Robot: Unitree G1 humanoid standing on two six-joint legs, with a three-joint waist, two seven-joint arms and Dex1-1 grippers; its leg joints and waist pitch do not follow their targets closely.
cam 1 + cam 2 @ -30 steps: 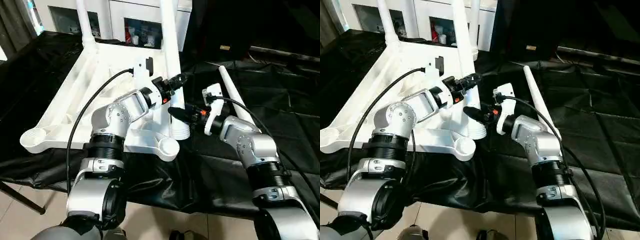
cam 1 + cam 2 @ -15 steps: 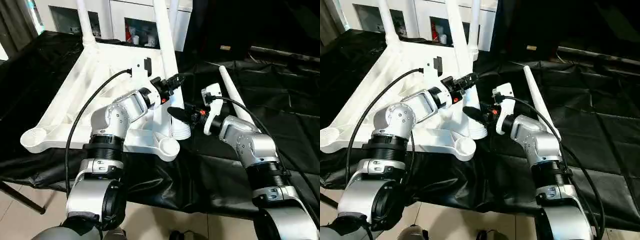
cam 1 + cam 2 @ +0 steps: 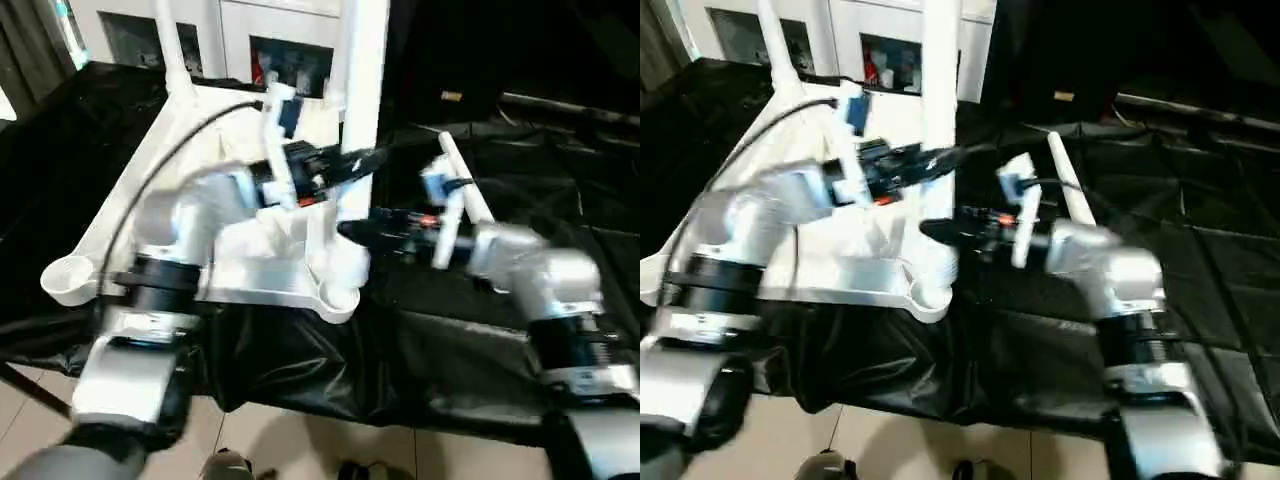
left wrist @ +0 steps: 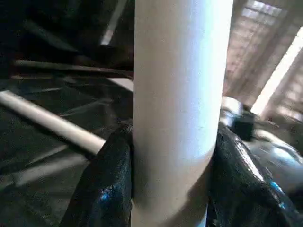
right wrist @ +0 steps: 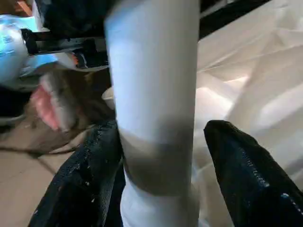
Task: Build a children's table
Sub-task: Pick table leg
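The children's table lies upside down: its white ribbed tabletop (image 3: 95, 235) rests on black cloth, with a round corner socket (image 3: 66, 278) at the near left. One white leg (image 3: 364, 70) stands nearly upright by the near right corner socket (image 3: 340, 298). My left gripper (image 3: 358, 162) is shut on this leg (image 4: 180, 94), a black finger (image 4: 106, 189) pressed to each side. Lower down, my right gripper (image 3: 348, 232) stands open around the same leg (image 5: 156, 94); one finger (image 5: 246, 175) is clear of it. Another leg (image 3: 170, 50) stands at the back left corner.
A loose white leg (image 3: 1065, 185) lies on the black cloth (image 3: 560, 170) to the right, behind my right wrist. A white glass-door cabinet (image 3: 290, 45) stands behind the table. The cloth's front edge hangs over tiled floor (image 3: 300, 450).
The held leg has swung from leaning left to nearly upright as both arms moved. My right gripper's fingers have spread away from the leg.
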